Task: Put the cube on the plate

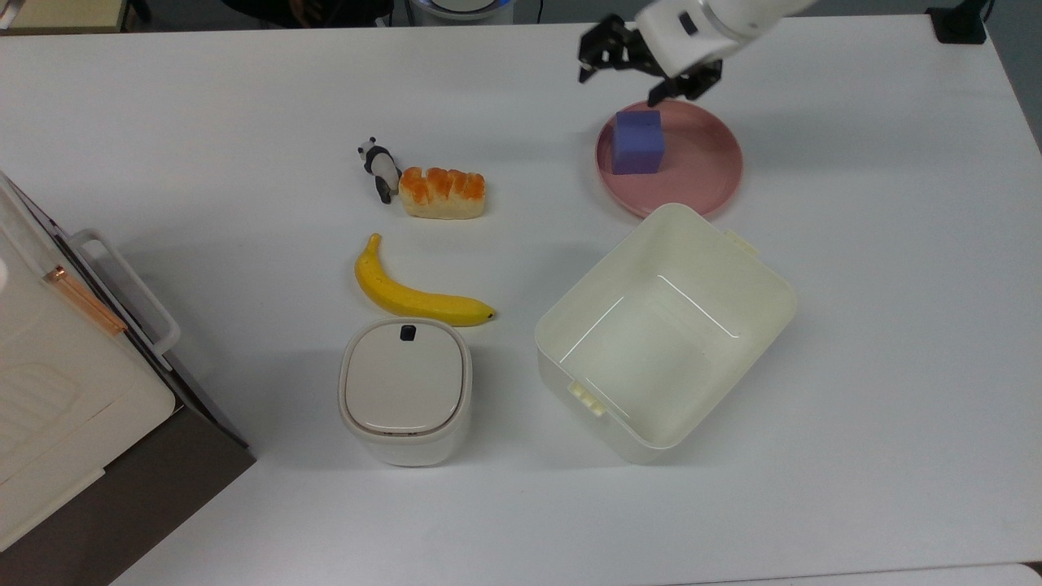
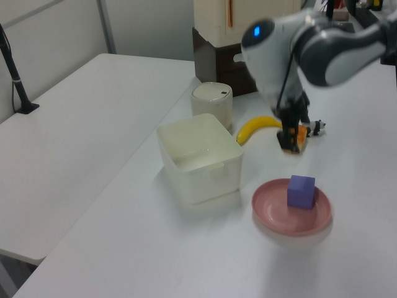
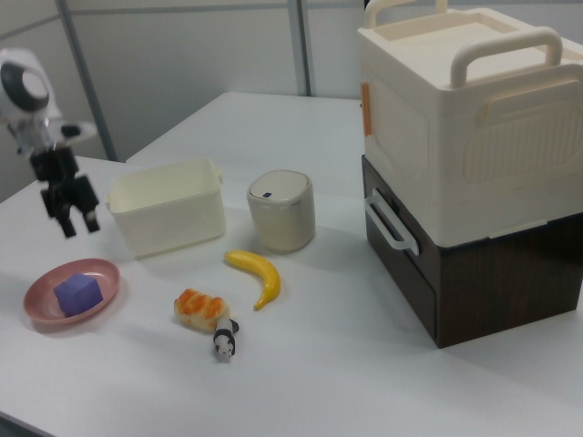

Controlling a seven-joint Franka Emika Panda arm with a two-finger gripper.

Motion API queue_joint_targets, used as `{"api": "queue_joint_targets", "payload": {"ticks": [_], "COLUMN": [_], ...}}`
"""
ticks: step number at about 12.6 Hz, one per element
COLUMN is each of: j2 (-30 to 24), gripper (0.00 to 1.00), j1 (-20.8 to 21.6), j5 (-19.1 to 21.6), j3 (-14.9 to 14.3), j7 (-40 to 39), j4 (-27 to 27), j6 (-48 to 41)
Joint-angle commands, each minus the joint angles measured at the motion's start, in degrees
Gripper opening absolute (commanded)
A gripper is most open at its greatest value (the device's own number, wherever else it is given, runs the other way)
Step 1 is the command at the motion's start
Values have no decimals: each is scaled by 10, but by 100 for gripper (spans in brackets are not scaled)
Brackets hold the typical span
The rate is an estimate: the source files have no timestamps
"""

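the purple-blue cube [image 1: 637, 142] sits on the pink plate [image 1: 707, 167] near the bench's far edge; probably light foam, best pinched across flat sides. hand [image 1: 637, 72] spread, empty.

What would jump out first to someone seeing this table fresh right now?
The purple-blue cube sitting on the pink plate, toward the top view's upper right, with the open gripper hanging above and apart from it. Next, the yellow banana mid-table and the big cream tub just below the plate in the top view.
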Motion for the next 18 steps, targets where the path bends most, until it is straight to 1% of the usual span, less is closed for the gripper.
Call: {"api": "queue_joint_targets", "payload": {"ticks": [1,2,4,5,6,8,9,10,11,12,14,15,16,17,18], "j2": [-70,-90,-106,-122,-146,-169,-183,-184,-185,-186,-179,-177,-176,-171,-163], "gripper": [100,100,100,100,100,100,100,100,100,100,100,100,100,100,100], "j1": [-56,-58,-58,-58,-59,-58,-58,-58,-59,-59,-58,-52,-39,-1,13], "j5": [50,65,93,109,130,160,180,183,186,187,187,187,188,188,188], "j3": [-32,-71,-122,-161,-205,-273,-313,-335,-349,-360,-374,-386,-407,-439,-464], "j7": [-126,-166,-220,-249,-288,-336,-360,-367,-370,-369,-369,-364,-361,-357,-346], "j4": [43,61,90,106,108,108,108,109,110,108,103,96,88,84,88], "j6": [-41,-50,-69,-81,-82,-81,-76,-75,-74,-55,-14,9,32,48,61]}}
